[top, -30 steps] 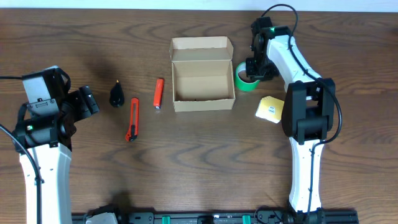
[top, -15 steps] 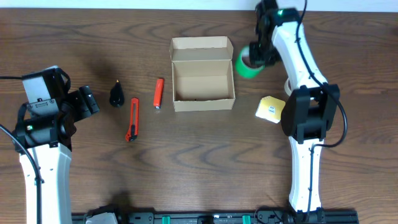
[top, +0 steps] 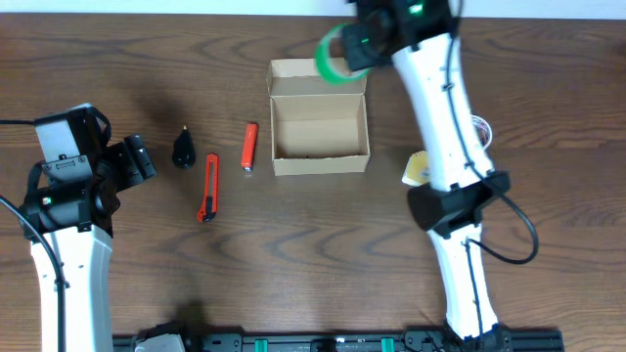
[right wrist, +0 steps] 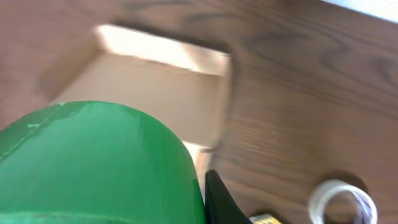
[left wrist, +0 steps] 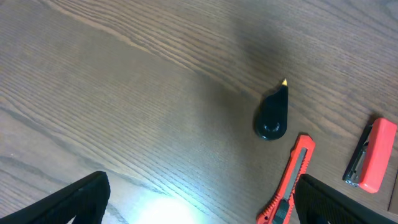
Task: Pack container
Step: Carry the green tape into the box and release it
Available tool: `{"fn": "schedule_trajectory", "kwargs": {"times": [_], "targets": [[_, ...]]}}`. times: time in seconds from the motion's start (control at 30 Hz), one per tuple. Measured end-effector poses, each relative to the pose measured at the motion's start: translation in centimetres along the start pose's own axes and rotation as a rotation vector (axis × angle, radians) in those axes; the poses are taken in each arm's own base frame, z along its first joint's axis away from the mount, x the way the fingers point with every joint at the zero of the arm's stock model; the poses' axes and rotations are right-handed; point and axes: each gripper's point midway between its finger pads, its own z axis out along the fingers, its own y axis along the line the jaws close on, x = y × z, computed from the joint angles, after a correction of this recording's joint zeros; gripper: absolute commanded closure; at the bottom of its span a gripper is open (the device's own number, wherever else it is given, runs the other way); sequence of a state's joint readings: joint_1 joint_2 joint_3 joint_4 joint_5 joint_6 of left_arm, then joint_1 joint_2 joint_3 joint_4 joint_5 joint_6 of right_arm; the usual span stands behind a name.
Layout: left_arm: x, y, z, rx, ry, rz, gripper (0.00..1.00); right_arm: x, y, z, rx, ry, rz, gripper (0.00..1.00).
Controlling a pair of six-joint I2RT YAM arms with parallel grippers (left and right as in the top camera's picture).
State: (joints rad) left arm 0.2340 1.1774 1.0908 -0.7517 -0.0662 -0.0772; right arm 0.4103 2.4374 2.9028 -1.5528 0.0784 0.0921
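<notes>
The container (top: 321, 164), a plain tan cardboard box, sits near the middle of the table's far half with its flap lid folded back and open. Its floor looks bare, so by my reading nothing is packed yet. The green tape roll (top: 331, 55) hangs in the air over the lid flap and back edge, clamped in the right gripper (top: 358, 39). The right wrist view is blurred, but it shows the roll filling the lower left with the open box beyond it. This roll looks set to be the first item in, lowered into the cavity and let go.

Left of the box lie a small red stapler-like item (top: 249, 147), a red utility knife (top: 208, 188) and a black teardrop-shaped piece (top: 184, 149). To the right are a yellow pad (top: 419, 172), partly behind the arm, and a clear tape roll (right wrist: 342, 199). All of these remain to be packed. The left gripper (left wrist: 203, 180) hovers with its fingers spread wide, holding nothing
</notes>
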Motion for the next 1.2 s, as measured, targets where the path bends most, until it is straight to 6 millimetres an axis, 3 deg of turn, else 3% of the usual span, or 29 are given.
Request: {"fn": "schedule_trajectory", "kwargs": {"times": [0.17,0.33,0.47,0.8,1.2], "targets": [[0.0,0.0,0.0,0.000,0.000,0.000,0.05,0.7,4.7,1.1,-0.040,0.017,-0.133,0.99],[0.0,0.0,0.0,0.000,0.000,0.000,0.05,2.6,6.8,4.0,-0.051,0.089,-0.218,0.99],[0.0,0.0,0.0,0.000,0.000,0.000,0.05,4.4,7.2,6.8,-0.048,0.157,-0.244,0.99],[0.0,0.0,0.0,0.000,0.000,0.000,0.05,8.3,7.6,11.6,-0.042,0.267,-0.287,0.99],[0.0,0.0,0.0,0.000,0.000,0.000,0.05,7.5,9.3,14.5,-0.057,0.176,-0.302,0.99]]}}
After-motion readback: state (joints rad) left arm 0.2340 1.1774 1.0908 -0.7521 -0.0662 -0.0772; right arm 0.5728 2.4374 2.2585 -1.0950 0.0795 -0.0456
